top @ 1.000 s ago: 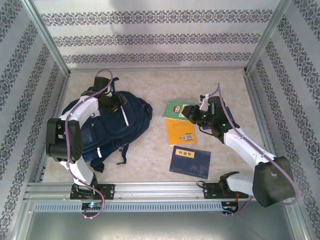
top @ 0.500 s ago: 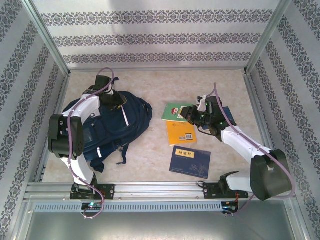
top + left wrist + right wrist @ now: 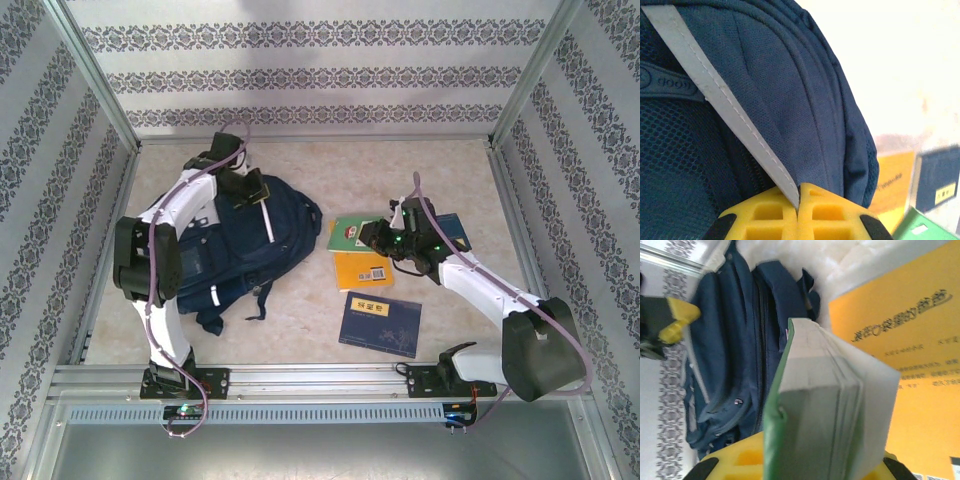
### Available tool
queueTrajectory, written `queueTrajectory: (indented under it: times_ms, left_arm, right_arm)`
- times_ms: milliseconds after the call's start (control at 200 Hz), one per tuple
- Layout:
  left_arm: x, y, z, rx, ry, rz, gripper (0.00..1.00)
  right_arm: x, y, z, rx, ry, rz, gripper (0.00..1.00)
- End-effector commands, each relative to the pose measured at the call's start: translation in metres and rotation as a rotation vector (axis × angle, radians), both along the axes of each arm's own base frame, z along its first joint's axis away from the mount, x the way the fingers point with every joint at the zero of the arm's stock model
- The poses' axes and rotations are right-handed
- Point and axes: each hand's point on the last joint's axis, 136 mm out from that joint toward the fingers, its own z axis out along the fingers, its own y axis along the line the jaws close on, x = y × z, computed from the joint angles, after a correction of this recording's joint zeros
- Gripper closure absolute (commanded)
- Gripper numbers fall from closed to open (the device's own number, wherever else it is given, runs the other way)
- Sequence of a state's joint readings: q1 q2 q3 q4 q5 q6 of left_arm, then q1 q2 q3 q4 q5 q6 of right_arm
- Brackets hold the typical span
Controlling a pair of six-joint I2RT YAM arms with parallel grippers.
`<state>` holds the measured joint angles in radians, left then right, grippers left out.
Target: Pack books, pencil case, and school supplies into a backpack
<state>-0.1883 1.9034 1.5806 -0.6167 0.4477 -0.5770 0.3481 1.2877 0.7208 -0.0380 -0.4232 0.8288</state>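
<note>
The navy backpack [image 3: 225,255] lies at the left, its top lifted. My left gripper [image 3: 257,189] is shut on its thin white stripe [image 3: 715,90], the yellow fingertips [image 3: 815,202] pinching the stripe's end. My right gripper [image 3: 373,236] is shut on a small green booklet [image 3: 825,410], held on edge just above the orange-yellow book [image 3: 362,268]. The booklet [image 3: 350,228] hangs right of the backpack [image 3: 735,355]. One navy book [image 3: 380,322] lies near the front. Another navy book [image 3: 452,228] lies partly under the right arm. The pencil case is out of view.
Patterned walls and aluminium posts [image 3: 100,90] close in the table on three sides. A metal rail [image 3: 320,378] runs along the near edge by the arm bases. Bare tabletop [image 3: 400,170] lies behind the books.
My left gripper has closed on the white stripe and pulled the backpack's top up and to the right. My right gripper has lowered the green booklet slightly.
</note>
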Motion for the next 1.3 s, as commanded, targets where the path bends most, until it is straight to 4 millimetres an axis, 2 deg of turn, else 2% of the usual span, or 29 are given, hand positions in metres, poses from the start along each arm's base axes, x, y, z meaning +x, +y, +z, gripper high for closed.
queueTrajectory:
  times_ms: [0, 90, 175, 285, 380, 545, 695, 799, 924, 1129, 1294]
  left_arm:
    - [-0.019, -0.038, 0.041, 0.003, -0.069, -0.188, 1.00]
    - [-0.035, -0.040, 0.063, 0.022, -0.104, -0.243, 1.00]
    - [-0.052, -0.034, 0.087, 0.045, -0.157, -0.271, 1.00]
    - [-0.076, -0.031, 0.117, 0.049, -0.232, -0.329, 1.00]
    - [-0.094, -0.033, 0.140, 0.030, -0.272, -0.403, 1.00]
    - [-0.111, -0.043, 0.164, -0.049, -0.317, -0.454, 1.00]
    - [-0.122, -0.046, 0.185, -0.087, -0.376, -0.486, 1.00]
    - [-0.139, -0.055, 0.208, -0.152, -0.450, -0.570, 1.00]
    - [-0.148, -0.054, 0.215, -0.145, -0.492, -0.607, 1.00]
    - [-0.147, -0.039, 0.216, -0.094, -0.555, -0.580, 1.00]
    - [-0.126, -0.037, 0.223, -0.076, -0.593, -0.534, 1.00]
  right_arm:
    - [0.009, -0.010, 0.008, -0.102, -0.053, -0.027, 1.00]
    - [0.006, -0.029, 0.020, -0.212, -0.111, -0.092, 1.00]
    - [-0.002, -0.049, 0.046, -0.356, -0.228, -0.158, 1.00]
    - [-0.015, -0.053, 0.076, -0.392, -0.335, -0.148, 1.00]
    - [-0.025, -0.039, 0.092, -0.316, -0.370, -0.068, 1.00]
    - [-0.043, 0.007, 0.107, -0.096, -0.363, 0.137, 1.00]
    - [-0.048, 0.032, 0.097, 0.014, -0.290, 0.231, 1.00]
    - [-0.049, 0.046, 0.087, 0.079, -0.251, 0.274, 1.00]
    - [-0.045, 0.060, 0.085, 0.144, -0.207, 0.311, 1.00]
    - [-0.037, 0.074, 0.088, 0.201, -0.201, 0.326, 1.00]
    - [-0.048, 0.105, 0.081, 0.177, -0.190, 0.389, 1.00]
